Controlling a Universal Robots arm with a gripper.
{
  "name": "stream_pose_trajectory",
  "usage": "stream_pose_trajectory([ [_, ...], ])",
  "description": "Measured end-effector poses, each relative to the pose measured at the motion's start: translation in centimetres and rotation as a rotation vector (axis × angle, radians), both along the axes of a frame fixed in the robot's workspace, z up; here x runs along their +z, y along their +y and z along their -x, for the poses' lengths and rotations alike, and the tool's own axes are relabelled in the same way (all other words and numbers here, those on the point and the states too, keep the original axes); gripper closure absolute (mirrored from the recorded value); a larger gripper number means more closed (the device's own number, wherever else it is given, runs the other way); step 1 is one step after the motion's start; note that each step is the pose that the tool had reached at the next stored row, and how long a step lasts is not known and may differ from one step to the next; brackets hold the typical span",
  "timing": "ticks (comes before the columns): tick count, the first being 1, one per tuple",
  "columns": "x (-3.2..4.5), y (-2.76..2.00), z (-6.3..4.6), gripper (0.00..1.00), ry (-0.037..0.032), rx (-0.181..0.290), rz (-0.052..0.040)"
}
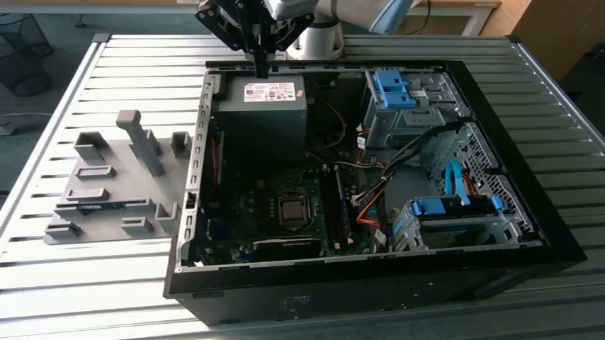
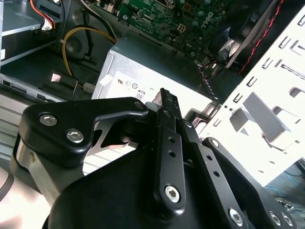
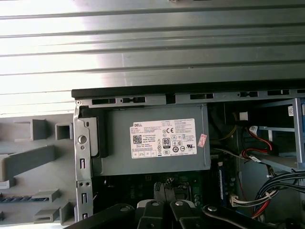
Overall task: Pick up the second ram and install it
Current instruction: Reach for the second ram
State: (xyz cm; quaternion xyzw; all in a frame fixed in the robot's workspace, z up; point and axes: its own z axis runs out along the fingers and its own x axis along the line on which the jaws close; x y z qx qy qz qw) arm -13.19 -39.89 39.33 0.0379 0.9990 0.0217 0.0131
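Second ram [image 1: 106,206] lies slotted in the grey holder [image 1: 95,234] on the worktop [image 1: 142,57], at the exterior view's left of the open case [image 1: 378,287]. Farther back, the end effector [image 1: 261,69] hangs over the power supply [image 1: 265,117] at its far edge, fingers pressed together, gripping nothing.

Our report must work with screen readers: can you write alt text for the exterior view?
A robot arm's gripper hangs over the power supply at one end of an open computer case lying on a slatted metal table. On the exterior view's left, a blue ram stick lies in a grey holder tray.
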Motion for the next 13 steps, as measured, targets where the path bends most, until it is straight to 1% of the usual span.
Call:
stream_pose_trajectory([
  [13,0.0,0.0,0.28,0.89,0.0,0.0,0.0001],
])
